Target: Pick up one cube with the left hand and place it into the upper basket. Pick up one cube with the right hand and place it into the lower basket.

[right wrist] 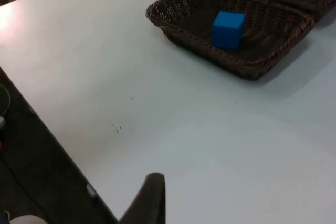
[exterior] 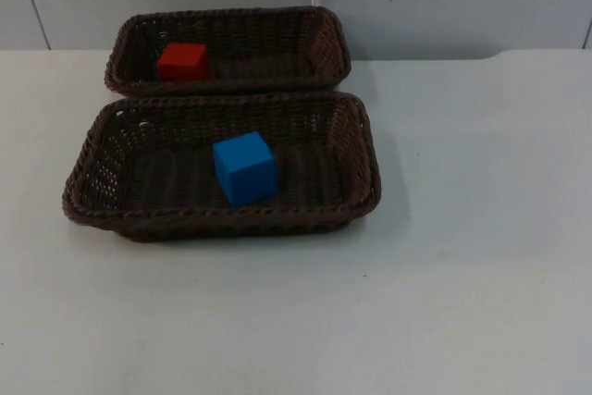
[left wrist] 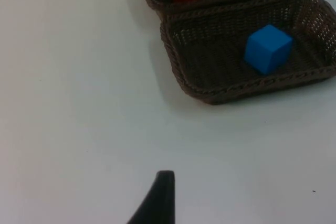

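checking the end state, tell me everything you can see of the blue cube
The blue cube is a plain, matte, solid-coloured block with clean edges, its top face a lighter blue than its sides. It sits flat on the floor of the lower basket, near the middle and close to the front wall, turned a little so its faces are not square to the basket's sides. Nothing touches it but the basket floor; no gripper is on it. The left wrist view and right wrist view show it the same way.
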